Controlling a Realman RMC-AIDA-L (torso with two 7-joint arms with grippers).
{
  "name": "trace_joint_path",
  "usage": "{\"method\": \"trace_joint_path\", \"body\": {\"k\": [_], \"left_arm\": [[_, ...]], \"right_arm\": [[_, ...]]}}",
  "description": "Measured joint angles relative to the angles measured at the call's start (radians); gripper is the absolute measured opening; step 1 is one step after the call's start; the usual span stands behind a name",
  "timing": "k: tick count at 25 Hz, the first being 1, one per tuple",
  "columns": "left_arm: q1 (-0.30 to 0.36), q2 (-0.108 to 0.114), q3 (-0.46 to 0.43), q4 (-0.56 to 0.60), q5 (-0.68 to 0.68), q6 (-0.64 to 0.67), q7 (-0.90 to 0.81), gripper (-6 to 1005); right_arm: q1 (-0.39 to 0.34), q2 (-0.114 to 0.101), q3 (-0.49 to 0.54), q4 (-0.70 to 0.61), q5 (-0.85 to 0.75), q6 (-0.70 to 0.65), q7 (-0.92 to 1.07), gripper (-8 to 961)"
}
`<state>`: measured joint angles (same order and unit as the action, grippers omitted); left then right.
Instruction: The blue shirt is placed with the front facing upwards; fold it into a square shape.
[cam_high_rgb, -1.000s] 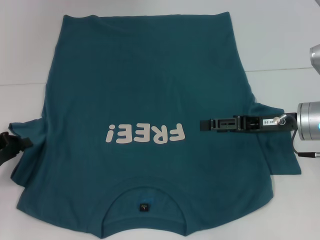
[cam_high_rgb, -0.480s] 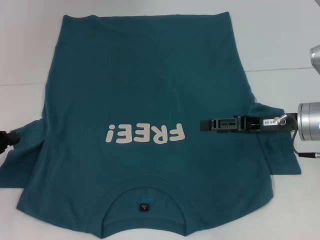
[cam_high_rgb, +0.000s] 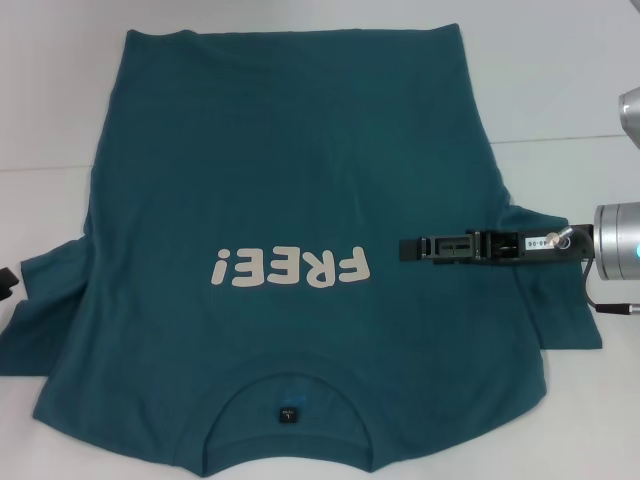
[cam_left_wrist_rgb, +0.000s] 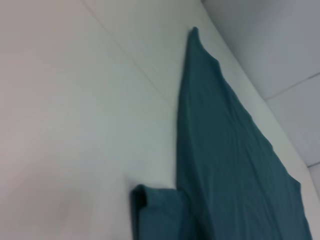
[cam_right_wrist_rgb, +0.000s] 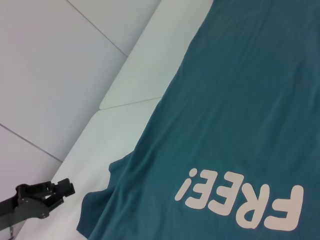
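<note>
So your right gripper (cam_high_rgb: 403, 247) was reaching in from the right edge of the head view, stretched out level over the blue shirt (cam_high_rgb: 290, 180), tip just right of the cream "FREE!" print (cam_high_rgb: 290, 268), and honestly I couldn't tell if its fingers were open or shut, or whether it touched the cloth. Your left gripper (cam_high_rgb: 6, 279) only poked in as a dark sliver at the far left edge, next to the left sleeve (cam_high_rgb: 45, 310); the right wrist view caught it in its lower left corner (cam_right_wrist_rgb: 50, 192), sitting off the shirt over the white table (cam_high_rgb: 560, 80) with its fingers nearly shut and nothing between them. The shirt itself was spread flat, front up, filling most of the frame: collar (cam_high_rgb: 288, 405) with its small dark tag (cam_high_rgb: 288, 414) at the bottom middle, hem along the top, print reading upside down. Right sleeve (cam_high_rgb: 560, 300) lay out flat under the right arm.
</note>
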<state>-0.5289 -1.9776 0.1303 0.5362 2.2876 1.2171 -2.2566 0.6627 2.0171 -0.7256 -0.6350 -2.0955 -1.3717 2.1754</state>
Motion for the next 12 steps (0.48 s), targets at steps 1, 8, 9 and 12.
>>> {"method": "trace_joint_path", "body": {"k": [1, 8, 9, 12], "left_arm": [[0.003, -0.001, 0.0, 0.002, 0.001, -0.004, -0.004, 63], [0.014, -0.005, 0.003, 0.003, 0.012, -0.04, -0.024, 325], [0.014, -0.005, 0.003, 0.003, 0.012, -0.042, -0.024, 367], [0.012, -0.005, 0.004, 0.003, 0.014, -0.048, -0.023, 493]], "right_arm": [[0.0, 0.0, 0.0, 0.0, 0.0, 0.0, 0.0, 928], [0.002, 0.0, -0.002, 0.0, 0.0, 0.0, 0.0, 928], [0.002, 0.0, -0.002, 0.0, 0.0, 0.0, 0.0, 928], [0.0, 0.0, -0.001, 0.0, 0.0, 0.001, 0.0, 928]]}}
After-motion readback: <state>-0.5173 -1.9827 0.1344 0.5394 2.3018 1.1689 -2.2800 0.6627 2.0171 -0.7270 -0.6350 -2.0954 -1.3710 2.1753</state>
